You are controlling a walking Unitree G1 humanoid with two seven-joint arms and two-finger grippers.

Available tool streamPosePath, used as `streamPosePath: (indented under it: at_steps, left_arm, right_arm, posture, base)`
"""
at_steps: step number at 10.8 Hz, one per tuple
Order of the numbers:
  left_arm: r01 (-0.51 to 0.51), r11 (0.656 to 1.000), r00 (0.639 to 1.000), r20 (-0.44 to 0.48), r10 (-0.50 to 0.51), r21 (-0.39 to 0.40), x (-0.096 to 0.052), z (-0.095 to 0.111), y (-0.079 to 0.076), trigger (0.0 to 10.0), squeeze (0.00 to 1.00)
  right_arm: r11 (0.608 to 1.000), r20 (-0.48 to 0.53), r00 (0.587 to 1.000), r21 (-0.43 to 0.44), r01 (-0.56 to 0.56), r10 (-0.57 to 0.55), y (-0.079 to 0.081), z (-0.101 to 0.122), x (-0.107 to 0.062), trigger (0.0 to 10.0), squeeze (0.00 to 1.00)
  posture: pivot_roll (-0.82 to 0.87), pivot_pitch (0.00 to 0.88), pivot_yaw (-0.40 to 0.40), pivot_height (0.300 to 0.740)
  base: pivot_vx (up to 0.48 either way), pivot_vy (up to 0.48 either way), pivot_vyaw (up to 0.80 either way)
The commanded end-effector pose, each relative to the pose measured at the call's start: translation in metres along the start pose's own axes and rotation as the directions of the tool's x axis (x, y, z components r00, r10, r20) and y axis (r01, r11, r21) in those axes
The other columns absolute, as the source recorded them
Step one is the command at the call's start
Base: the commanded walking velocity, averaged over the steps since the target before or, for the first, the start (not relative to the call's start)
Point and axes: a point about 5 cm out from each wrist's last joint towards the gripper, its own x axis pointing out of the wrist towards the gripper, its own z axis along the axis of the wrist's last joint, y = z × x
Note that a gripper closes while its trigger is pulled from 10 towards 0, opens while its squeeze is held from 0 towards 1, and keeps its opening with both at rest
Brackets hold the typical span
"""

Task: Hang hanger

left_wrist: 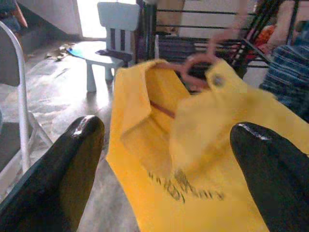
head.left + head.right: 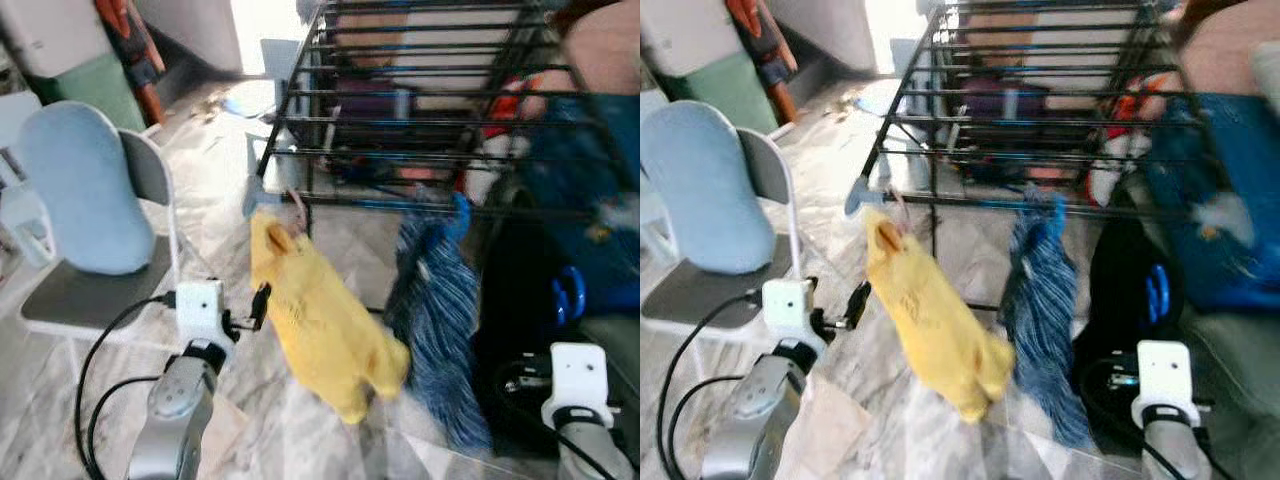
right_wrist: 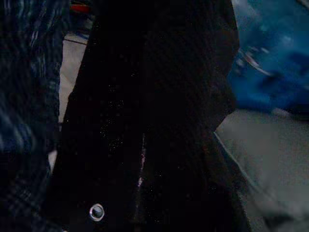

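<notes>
A yellow shirt [image 2: 320, 315] hangs on a pink hanger [image 1: 203, 65], tilted as if swinging. The hanger's hook [image 2: 297, 208] is up at the front bar of the black drying rack [image 2: 420, 150]; blur hides whether it rests on the bar. My left gripper [image 1: 169, 130] is open just beside the shirt's collar, its fingers [image 1: 72, 164] spread wide with the shirt in front of them. In the left eye view the left gripper [image 2: 258, 305] is at the shirt's left edge. My right arm [image 2: 578, 385] is low at the right, facing a black garment [image 3: 145, 121].
A blue striped garment [image 2: 435, 300] hangs from the rack to the right of the shirt; the black garment is at my right gripper. A folding chair with a pale blue cushion [image 2: 85, 190] stands at the left. A small pale blue chair [image 1: 116, 19] stands farther off, beside the rack.
</notes>
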Motion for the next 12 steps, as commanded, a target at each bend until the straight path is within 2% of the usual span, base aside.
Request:
streamPosePath:
  at_steps: [1,3,5,8,10,11,12]
  left_arm:
    - [0.000,1.000,1.000,-0.002,0.000,0.015,-0.003,-0.001,-0.001,10.0,0.00]
    - [0.001,1.000,1.000,-0.005,-0.001,0.011,0.001,-0.002,-0.003,10.0,0.00]
    - [0.021,1.000,1.000,0.013,-0.021,0.013,0.014,0.002,-0.008,10.0,0.00]
    - [0.046,0.999,0.999,0.007,-0.046,-0.008,0.018,-0.005,-0.020,10.0,0.00]
    - [0.085,0.996,0.996,-0.019,-0.085,-0.032,0.017,-0.014,-0.031,10.0,0.00]
    - [0.091,0.996,0.995,-0.026,-0.092,-0.023,0.014,-0.019,-0.029,10.0,0.00]
    - [0.061,0.998,0.996,-0.061,-0.061,0.004,0.010,-0.030,-0.019,10.0,0.00]
  right_arm:
    - [1.000,0.051,0.999,0.013,0.007,-0.007,0.002,0.014,0.002,10.0,0.00]
    - [1.000,0.068,0.998,0.027,0.012,-0.014,0.007,0.023,0.006,10.0,0.00]
    - [0.999,0.094,0.996,0.044,0.003,-0.007,0.015,0.032,0.014,10.0,0.00]
    - [1.000,0.031,0.999,0.000,0.031,-0.031,0.004,0.021,0.014,10.0,0.00]
    - [1.000,0.045,0.999,0.008,-0.013,0.013,0.004,0.023,0.014,10.0,0.00]
    - [0.999,0.046,0.998,0.008,-0.045,0.045,0.007,0.022,0.013,10.0,0.00]
    - [0.996,0.029,0.995,0.020,-0.092,0.091,0.015,0.018,0.014,10.0,0.00]
  posture:
    - [-0.22,0.000,0.060,0.740]
    - [-0.23,0.000,0.070,0.740]
    - [-0.24,0.000,0.081,0.740]
    - [-0.27,0.000,0.090,0.740]
    - [-0.30,0.000,0.108,0.740]
    - [-0.30,0.000,0.114,0.740]
    - [-0.29,0.000,0.120,0.740]
  base:
    - [-0.352,0.000,0.00]
    - [-0.349,0.000,0.00]
    - [-0.354,0.000,0.00]
    - [-0.354,0.000,0.00]
    - [0.000,0.000,0.00]
    - [0.000,0.000,0.00]
    - [0.000,0.000,0.00]
